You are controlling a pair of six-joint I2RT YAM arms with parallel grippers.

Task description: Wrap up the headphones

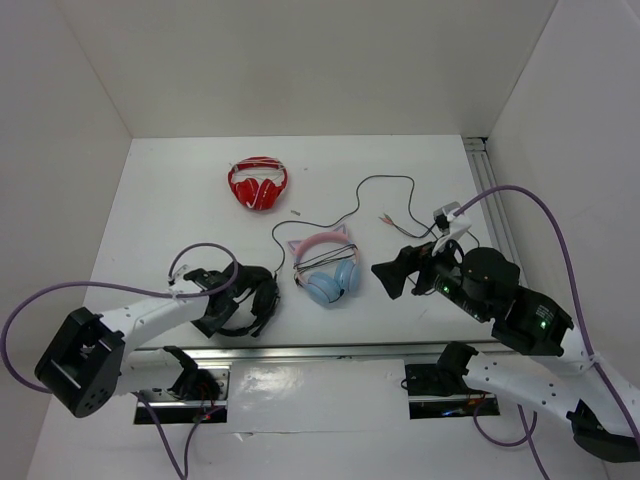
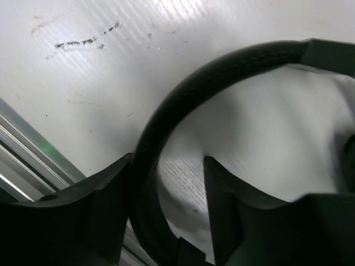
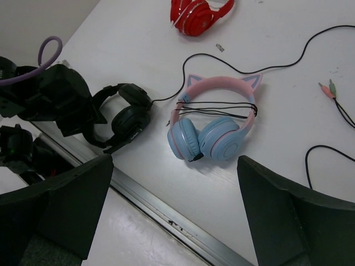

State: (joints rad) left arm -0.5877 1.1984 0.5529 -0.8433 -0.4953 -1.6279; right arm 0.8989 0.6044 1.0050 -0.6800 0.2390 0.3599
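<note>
The black headphones lie near the front left of the table and also show in the right wrist view. Their thin black cable runs back and right to two plugs. My left gripper is down over them. In the left wrist view, the padded headband passes between my open fingers. It lies against the left finger, with a gap to the right one. My right gripper is open and empty, above the table right of the pink-and-blue headphones; its fingers frame the right wrist view.
Pink-and-blue cat-ear headphones with a cable wound round the band lie at centre. Red headphones lie at the back. A metal rail runs along the table's front edge, another along the right side. White walls enclose the table.
</note>
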